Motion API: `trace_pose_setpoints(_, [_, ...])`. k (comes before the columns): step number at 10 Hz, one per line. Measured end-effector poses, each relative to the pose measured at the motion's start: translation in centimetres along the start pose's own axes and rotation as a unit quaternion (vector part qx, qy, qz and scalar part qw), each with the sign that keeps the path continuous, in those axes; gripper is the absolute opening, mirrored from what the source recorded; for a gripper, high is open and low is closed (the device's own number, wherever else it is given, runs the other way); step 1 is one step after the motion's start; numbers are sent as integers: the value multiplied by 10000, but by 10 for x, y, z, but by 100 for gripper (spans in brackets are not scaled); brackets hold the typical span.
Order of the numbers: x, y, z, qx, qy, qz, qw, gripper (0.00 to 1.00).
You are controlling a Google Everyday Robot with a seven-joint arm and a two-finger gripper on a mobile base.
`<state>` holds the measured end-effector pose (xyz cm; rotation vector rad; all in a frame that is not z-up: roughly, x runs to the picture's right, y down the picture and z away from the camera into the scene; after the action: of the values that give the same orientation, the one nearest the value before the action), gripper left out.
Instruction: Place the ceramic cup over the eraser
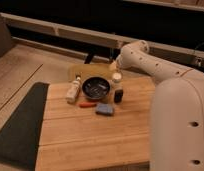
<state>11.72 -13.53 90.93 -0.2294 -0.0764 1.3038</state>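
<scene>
The small white ceramic cup (116, 77) is at the far side of the wooden table (85, 140), right behind and just above the black upright eraser (118, 95). Whether cup and eraser touch is unclear. My gripper (114, 67) comes in from the right at the end of the white arm (145, 62) and is directly over the cup, well above its top. The eraser stands just right of the dark bowl (96, 88).
A cream bottle (73, 91) lies left of the bowl. A thin red pen (87, 105) and a flat blue pad (104, 109) lie in front of it. A dark mat (15, 125) borders the table's left side. The robot's white body (177, 125) fills the right.
</scene>
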Motion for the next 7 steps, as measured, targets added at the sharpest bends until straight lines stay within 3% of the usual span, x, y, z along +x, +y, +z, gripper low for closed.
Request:
trace_pose_setpoints(3, [12,-1,19,-131,212,84,9997,65])
trace_pose_setpoints(7, [25,-3,39,-89,542,-72,9985,65])
